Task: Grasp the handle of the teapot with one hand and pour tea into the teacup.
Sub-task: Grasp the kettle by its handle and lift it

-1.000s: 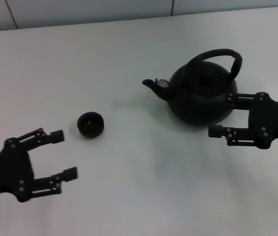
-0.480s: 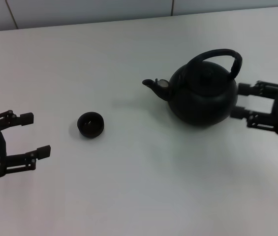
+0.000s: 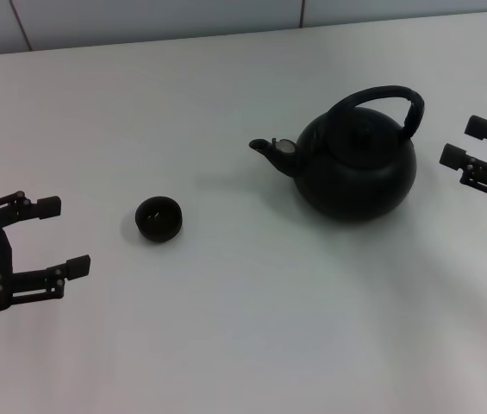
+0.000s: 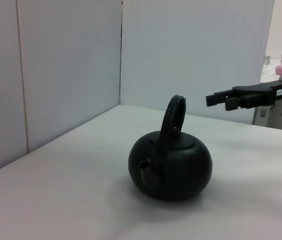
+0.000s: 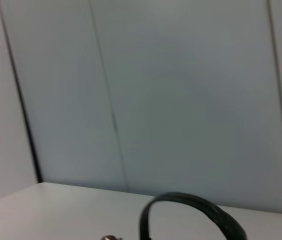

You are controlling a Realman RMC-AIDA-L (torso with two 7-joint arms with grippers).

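Black teapot (image 3: 355,164) not grasped yet: right gripper (image 3: 467,142) open beside it, left gripper (image 3: 58,237) open, idle near teacup (image 3: 158,218); next, close on handle (image 3: 390,97).

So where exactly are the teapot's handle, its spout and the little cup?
handle (image 3: 387,93), head view, top of the arch.
spout (image 3: 266,149), head view, its tip end.
teacup (image 3: 158,218), head view, middle of the bowl.

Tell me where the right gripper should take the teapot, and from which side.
Grip the handle at the crown of its arch, above the lid of the teapot. Probably come in from the teapot's right, where the open right gripper waits; the arch is clear there and the spout points away.
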